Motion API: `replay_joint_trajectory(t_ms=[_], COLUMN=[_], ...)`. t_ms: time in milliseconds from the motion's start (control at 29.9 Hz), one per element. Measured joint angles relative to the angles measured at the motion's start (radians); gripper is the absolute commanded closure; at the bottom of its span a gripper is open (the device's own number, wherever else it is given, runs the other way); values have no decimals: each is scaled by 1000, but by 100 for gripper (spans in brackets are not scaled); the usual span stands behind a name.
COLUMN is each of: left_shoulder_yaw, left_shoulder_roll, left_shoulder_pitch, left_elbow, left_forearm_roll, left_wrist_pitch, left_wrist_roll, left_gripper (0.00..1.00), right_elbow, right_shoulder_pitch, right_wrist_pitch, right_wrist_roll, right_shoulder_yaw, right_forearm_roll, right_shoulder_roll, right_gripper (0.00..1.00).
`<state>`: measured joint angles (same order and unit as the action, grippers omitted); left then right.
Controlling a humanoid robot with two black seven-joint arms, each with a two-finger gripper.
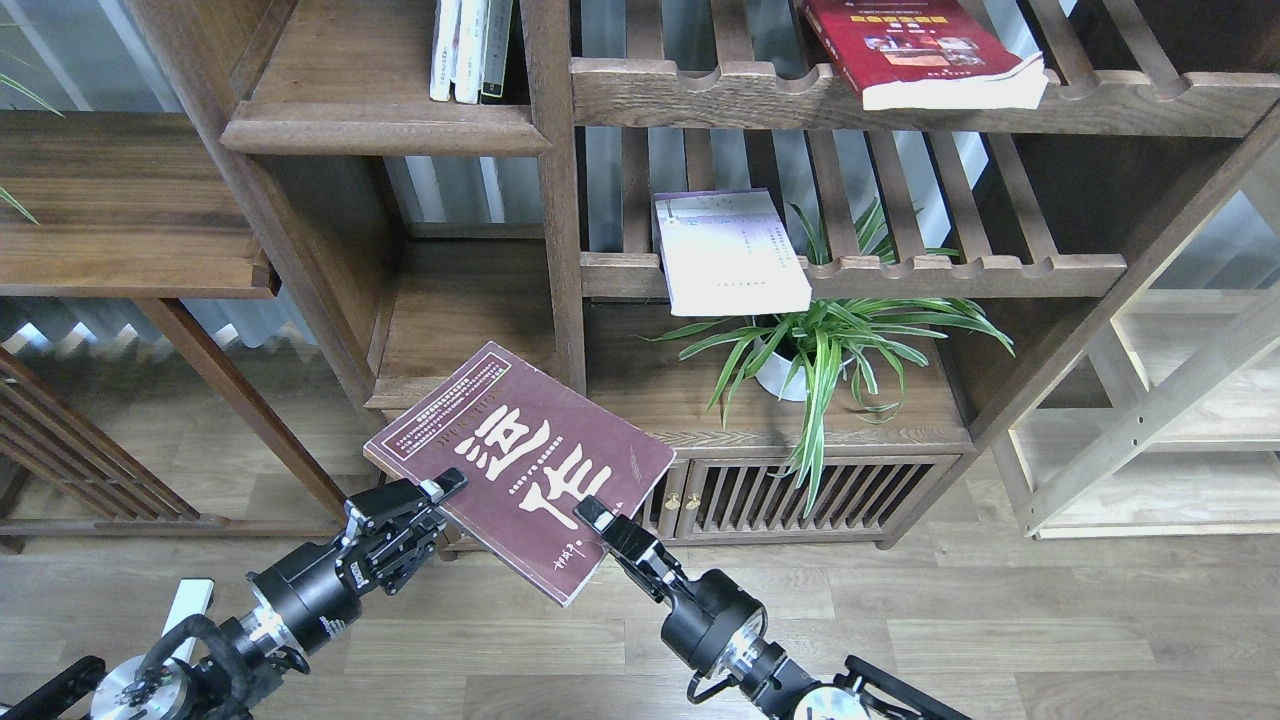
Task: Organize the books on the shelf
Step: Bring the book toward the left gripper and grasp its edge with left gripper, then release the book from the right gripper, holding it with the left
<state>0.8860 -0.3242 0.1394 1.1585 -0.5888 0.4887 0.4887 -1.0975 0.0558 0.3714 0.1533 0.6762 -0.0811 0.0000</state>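
The maroon book (520, 462) with big white characters hangs tilted in the air in front of the bookcase, low in the view. My left gripper (447, 492) is shut on its lower-left edge, one finger on the cover. My right gripper (592, 517) is shut on its lower-right edge. The thick red book (920, 50) lies flat on the top slatted rack. The pale white-lavender book (728, 250) lies on the middle slatted rack and overhangs its front rail. The solid dark-brown shelf (385, 128) is at the upper left.
Three thin upright books (470, 50) stand at the right end of the solid shelf. A potted spider plant (830, 350) stands on the low cabinet (800, 440) under the pale book. A lower compartment (465, 320) lies just behind the maroon book. A pale wood rack (1180, 420) is at the right.
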Motion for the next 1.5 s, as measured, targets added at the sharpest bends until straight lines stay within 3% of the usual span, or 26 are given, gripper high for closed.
replay_joint_trajectory(t_ms=[301,535,836,969,1136,1270,1504], left_shoulder_yaw=[-2,-3,1,2,12,29,36], left_shoulder_roll=[17,29,31,30,23,20,10], left_shoulder_pitch=[6,2,-3,1,2,2,2], left_elbow=[-4,-8,-12,-12,-11,-7,11], left_forearm_roll=[35,35,30,36,33,29,29], left_wrist_pitch=[0,0,0,0,0,0,0], left_wrist_roll=[0,0,0,0,0,-1,0], left_gripper=[69,94,98,98,98,99,99], right_elbow=[-2,-2,-3,-3,-1,4,25], right_shoulder_pitch=[2,3,3,3,2,-2,1], right_wrist_pitch=[1,3,15,23,25,21,15], right_wrist_roll=[0,0,6,6,6,8,8], right_shoulder_yaw=[-13,-14,-14,-12,-9,-9,8], right_forearm_roll=[3,4,5,6,7,8,17], right_shoulder_roll=[0,0,0,0,0,0,0], right_gripper=[96,95,93,75,59,55,18])
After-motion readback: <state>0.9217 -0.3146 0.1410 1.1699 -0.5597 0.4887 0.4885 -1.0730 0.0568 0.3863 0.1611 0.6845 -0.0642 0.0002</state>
